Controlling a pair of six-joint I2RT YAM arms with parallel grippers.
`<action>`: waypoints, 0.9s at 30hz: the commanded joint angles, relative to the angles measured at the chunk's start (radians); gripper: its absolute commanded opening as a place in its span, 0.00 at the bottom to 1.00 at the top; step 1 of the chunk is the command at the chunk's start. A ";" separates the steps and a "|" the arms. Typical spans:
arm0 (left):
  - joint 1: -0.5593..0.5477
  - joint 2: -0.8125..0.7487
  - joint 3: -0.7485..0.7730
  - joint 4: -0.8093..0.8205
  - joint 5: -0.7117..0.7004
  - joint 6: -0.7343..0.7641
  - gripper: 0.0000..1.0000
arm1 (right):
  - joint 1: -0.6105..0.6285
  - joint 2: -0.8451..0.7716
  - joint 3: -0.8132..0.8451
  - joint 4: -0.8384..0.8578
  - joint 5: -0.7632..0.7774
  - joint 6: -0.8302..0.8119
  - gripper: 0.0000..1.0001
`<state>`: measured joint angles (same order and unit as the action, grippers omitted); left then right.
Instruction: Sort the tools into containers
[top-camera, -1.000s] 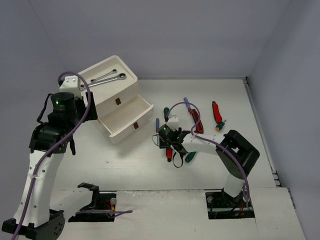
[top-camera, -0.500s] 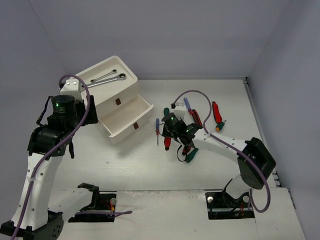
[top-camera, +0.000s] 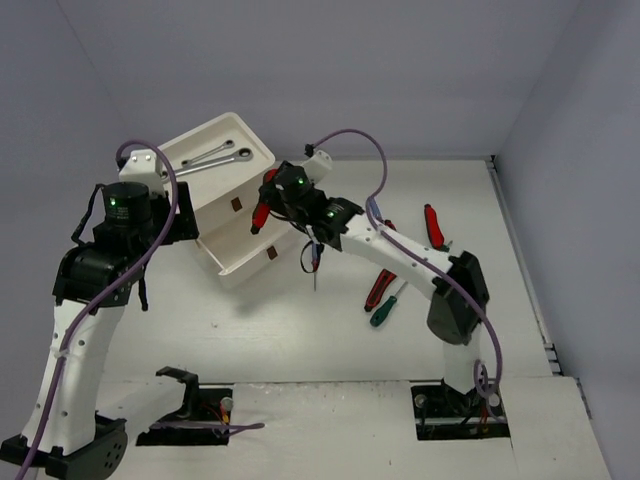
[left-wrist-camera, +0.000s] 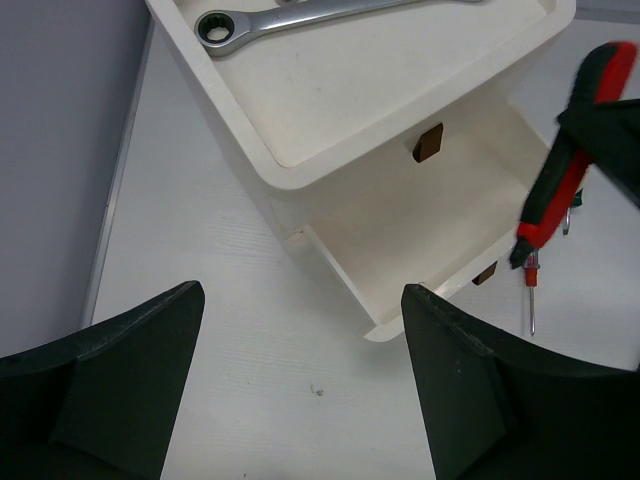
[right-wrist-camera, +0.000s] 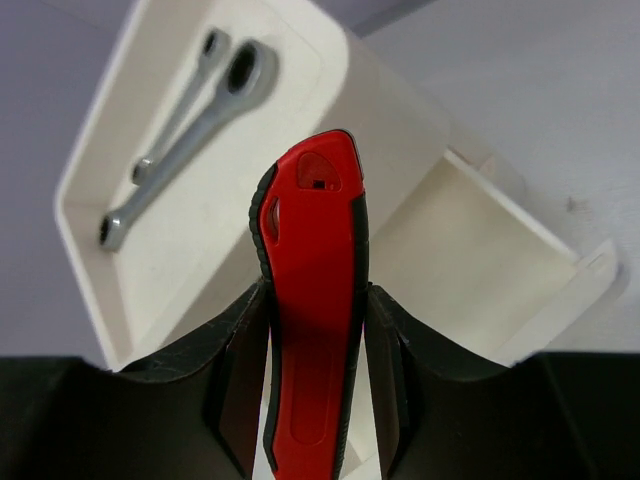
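Right gripper (top-camera: 275, 195) — holding red-black tool (right-wrist-camera: 312, 300) — neared drawer (top-camera: 240, 245).

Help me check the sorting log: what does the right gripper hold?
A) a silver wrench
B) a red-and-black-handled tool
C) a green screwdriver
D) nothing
B: the wrist view shows the right gripper clamped on the red-and-black-handled tool, near the open drawer.
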<state>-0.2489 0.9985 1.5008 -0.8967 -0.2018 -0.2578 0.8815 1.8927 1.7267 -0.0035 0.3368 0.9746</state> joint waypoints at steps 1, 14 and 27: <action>-0.010 0.005 0.048 0.030 0.007 -0.023 0.77 | 0.026 0.127 0.158 0.022 0.002 0.081 0.26; -0.023 0.017 0.063 0.030 0.012 -0.017 0.77 | 0.038 -0.038 -0.010 0.016 0.185 -0.234 0.64; -0.029 0.057 0.088 0.031 0.045 -0.029 0.76 | -0.147 -0.440 -0.659 -0.200 0.217 -0.217 0.70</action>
<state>-0.2695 1.0413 1.5421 -0.8970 -0.1718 -0.2688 0.7710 1.5320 1.1900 -0.1258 0.5221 0.7060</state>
